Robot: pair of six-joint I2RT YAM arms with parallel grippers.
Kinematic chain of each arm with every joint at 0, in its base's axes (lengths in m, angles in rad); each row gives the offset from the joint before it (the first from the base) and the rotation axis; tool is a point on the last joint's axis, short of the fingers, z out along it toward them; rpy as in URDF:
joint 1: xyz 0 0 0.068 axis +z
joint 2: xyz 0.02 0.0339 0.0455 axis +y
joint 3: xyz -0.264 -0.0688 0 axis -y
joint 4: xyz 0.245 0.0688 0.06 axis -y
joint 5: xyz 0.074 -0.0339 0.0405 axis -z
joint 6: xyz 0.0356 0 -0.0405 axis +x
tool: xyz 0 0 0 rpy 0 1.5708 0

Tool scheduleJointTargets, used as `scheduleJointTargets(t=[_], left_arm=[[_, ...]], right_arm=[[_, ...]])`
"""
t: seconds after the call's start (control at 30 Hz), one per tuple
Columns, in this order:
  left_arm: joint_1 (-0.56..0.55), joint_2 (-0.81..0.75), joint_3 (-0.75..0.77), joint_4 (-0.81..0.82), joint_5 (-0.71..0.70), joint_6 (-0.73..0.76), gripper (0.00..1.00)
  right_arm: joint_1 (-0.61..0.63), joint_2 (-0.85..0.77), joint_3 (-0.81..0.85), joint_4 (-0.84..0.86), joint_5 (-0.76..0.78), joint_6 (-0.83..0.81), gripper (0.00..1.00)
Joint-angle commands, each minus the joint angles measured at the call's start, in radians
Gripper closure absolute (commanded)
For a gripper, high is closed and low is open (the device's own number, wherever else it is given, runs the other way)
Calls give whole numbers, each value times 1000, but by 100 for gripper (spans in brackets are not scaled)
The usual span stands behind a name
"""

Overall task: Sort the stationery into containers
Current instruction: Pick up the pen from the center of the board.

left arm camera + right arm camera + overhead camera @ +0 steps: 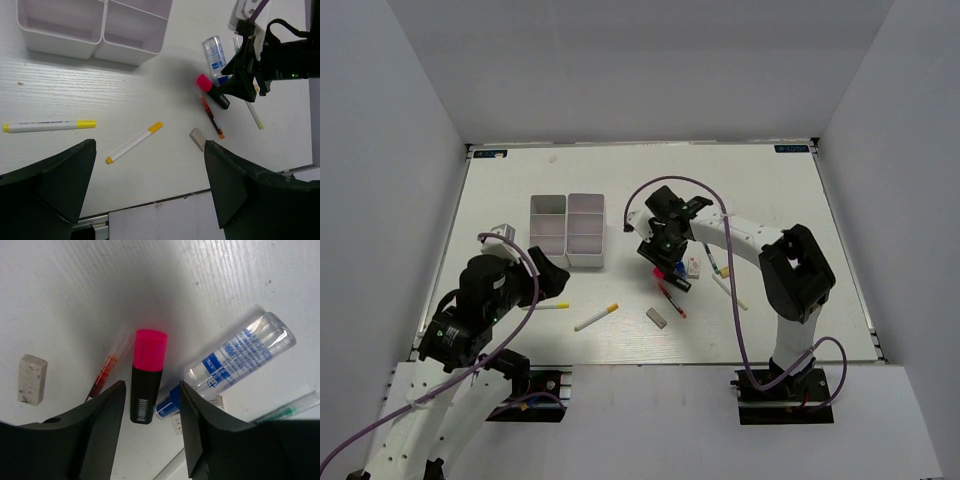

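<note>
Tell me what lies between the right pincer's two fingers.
A pink-capped black highlighter lies inside the open right pincer, with space on both sides, so it is not gripped. The right wrist view shows it.

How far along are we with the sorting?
Done: nothing; the organizer compartments in view look empty. In hand: right gripper open, jaws either side of the pink highlighter lying on the table. Left: that highlighter, two yellow-capped pens, eraser, red pen, blue-capped tube. Left gripper open, empty.
</note>
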Motion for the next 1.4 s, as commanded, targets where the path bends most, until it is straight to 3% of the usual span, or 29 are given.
scheduleJointTargets(t=[0.0,0.03,0.63,0.97,1.13,1.27,1.37], left_arm=[[2,34,-3,-22,4,-4,1],[2,34,-3,-22,4,-4,1],[2,-4,-3,-31,-5,-13,1],[2,-13,-3,-31,-14,-13,1],[2,-13,-3,-31,-14,-13,1],[2,-23,-3,-31,-14,-13,1],[2,-32,-3,-31,-14,-13,1]], right_arm=[[20,18,10,-34,25,5,48],[23,25,13,-40,20,7,52],[60,93,-45,-7,221,8,49],[72,107,-82,0,213,17,51],[77,137,-63,-34,178,5,65],[73,116,-22,-77,59,-13,89],[63,52,38,-103,28,-35,94]])
